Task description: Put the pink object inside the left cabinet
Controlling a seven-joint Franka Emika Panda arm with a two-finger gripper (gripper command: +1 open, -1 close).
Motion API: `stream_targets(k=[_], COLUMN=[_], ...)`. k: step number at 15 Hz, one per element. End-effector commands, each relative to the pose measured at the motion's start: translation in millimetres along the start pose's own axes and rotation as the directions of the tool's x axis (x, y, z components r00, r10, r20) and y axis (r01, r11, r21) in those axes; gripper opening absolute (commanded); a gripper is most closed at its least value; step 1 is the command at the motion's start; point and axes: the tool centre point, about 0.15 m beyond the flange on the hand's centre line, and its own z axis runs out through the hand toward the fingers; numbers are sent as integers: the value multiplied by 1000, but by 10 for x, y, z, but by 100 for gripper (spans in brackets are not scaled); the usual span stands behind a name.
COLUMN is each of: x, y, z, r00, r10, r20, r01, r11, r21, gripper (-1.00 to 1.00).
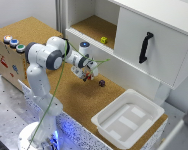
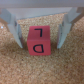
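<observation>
Pink cube [image 2: 40,41] sits on the cork tabletop [image 2: 20,70] between the tool's [image 2: 40,31] spread fingers [image 2: 15,31], neither touching it.

Outside, the tool [image 1: 86,75] hangs low over the tabletop [image 1: 79,102]; the cube is visible between its fingers. Purple block [image 1: 102,83] lies near. Yellow block [image 1: 103,40] sits in the left cabinet [image 1: 91,27].
</observation>
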Motion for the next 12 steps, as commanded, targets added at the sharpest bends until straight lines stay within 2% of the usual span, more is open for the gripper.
stream_targets(k=[1, 3, 6, 8, 12], x=[14, -11, 22, 98, 353], y=[-35, -50, -131, -209, -475], z=[-80, -297, -733, -1147, -1883], r00=[998, 998, 999, 996, 983], r10=[43, 54, 25, -2, -94], r20=[50, 21, -38, -92, -158], r01=[-36, -51, -31, -11, 76], r11=[990, 990, 988, 990, 990], r21=[-139, -131, -151, -142, -117], gripper=[-100, -100, -100, -100, -100])
